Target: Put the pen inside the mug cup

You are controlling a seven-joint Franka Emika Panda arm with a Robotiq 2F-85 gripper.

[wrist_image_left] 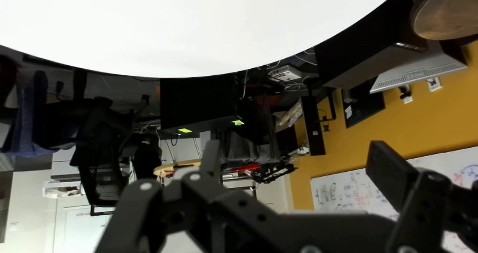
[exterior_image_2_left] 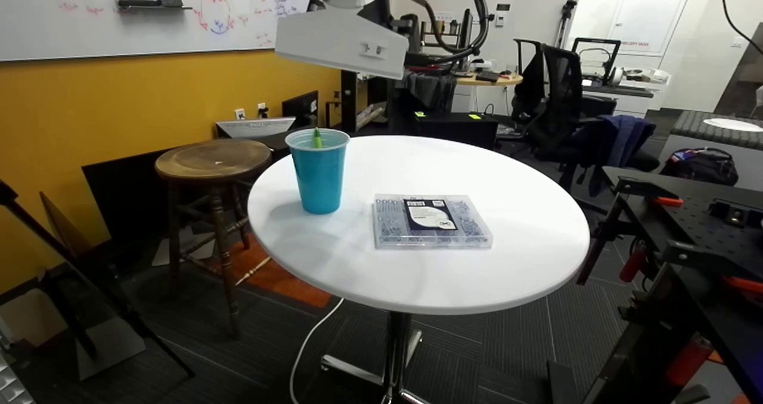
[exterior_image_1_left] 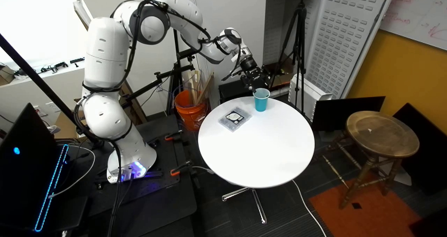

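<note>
Tbl (exterior_image_2_left: 524,213); pen (exterior_image_2_left: 318,138) in cup (exterior_image_2_left: 320,180) (an ext. view only); grpr (wrist_image_left: 300,161) spread

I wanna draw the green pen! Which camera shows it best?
An exterior view is best: the pen shows its green top there, the rest hidden. In an exterior view I see the cup but can't make out the pen; the wrist view shows neither.

In an exterior view: case (exterior_image_2_left: 433,222), clear, flat on white tabletop (exterior_image_2_left: 524,255), near frame centre. Stool (exterior_image_2_left: 213,158), left. Whiteboard (exterior_image_2_left: 119,31), upper left, marked in red. In an exterior view: orange bucket (exterior_image_1_left: 188,114), left of centre, wood strips (exterior_image_1_left: 205,89) standing in it; laptop (exterior_image_1_left: 28,170), lower left.
</note>
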